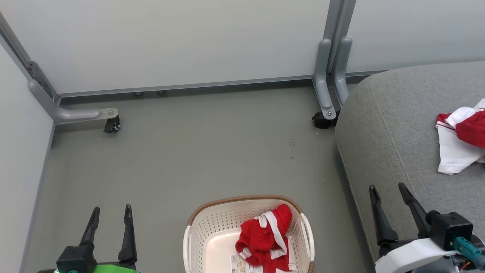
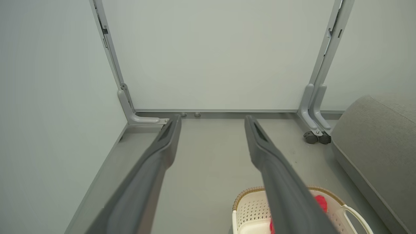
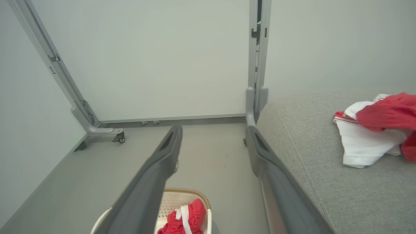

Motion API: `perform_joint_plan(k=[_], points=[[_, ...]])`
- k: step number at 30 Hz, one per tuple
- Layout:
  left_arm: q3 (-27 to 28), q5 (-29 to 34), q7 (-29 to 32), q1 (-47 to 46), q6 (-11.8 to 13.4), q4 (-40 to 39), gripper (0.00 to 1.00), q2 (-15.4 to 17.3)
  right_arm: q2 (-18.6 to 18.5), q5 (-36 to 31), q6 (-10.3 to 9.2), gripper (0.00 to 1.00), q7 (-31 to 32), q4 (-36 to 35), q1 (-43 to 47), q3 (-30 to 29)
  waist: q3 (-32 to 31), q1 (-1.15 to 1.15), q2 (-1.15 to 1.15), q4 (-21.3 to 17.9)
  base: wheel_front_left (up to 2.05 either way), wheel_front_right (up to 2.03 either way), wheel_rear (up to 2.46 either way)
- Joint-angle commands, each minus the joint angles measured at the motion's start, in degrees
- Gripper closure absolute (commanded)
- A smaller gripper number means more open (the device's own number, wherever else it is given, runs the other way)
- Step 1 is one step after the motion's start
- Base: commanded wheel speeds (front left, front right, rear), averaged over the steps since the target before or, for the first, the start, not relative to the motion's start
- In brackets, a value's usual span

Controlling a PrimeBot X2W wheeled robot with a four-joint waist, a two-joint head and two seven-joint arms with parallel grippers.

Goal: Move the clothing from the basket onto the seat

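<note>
A crumpled red garment with white bands (image 1: 267, 238) lies in the cream perforated basket (image 1: 206, 227) on the floor at bottom centre; it also peeks out in the wrist views (image 3: 183, 217) (image 2: 321, 202). A second piece of clothing (image 1: 460, 138), red and white, rests on the grey seat (image 1: 390, 129) at the right (image 3: 370, 130). My left gripper (image 1: 111, 213) is open and empty, left of the basket. My right gripper (image 1: 387, 189) is open and empty over the seat's left edge, right of the basket.
Pale partition panels close off the back and left. Their grey metal feet with black castors (image 1: 112, 124) (image 1: 323, 119) stand on the grey floor (image 1: 189, 151). The seat's rounded corner sits close to the right-hand castor.
</note>
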Motion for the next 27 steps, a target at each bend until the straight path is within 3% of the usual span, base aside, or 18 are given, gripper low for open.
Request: perform_joint_plan(k=[1,27], points=[[0.4,0.6,0.0,0.8,-0.4,0.3,0.0,-0.1,-0.1,-0.5,0.0,0.0,0.3,-0.4,0.8,0.0,-0.2,0.01,0.0,-0.1,0.0,0.0,0.0],[2.2,3.7,0.0,-2.5,-2.0,1.6,0.0,-2.5,-0.1,-0.2,0.0,0.0,0.8,-1.5,-1.0,0.0,1.8,0.01,0.0,-0.2,0.0,0.0,0.0]])
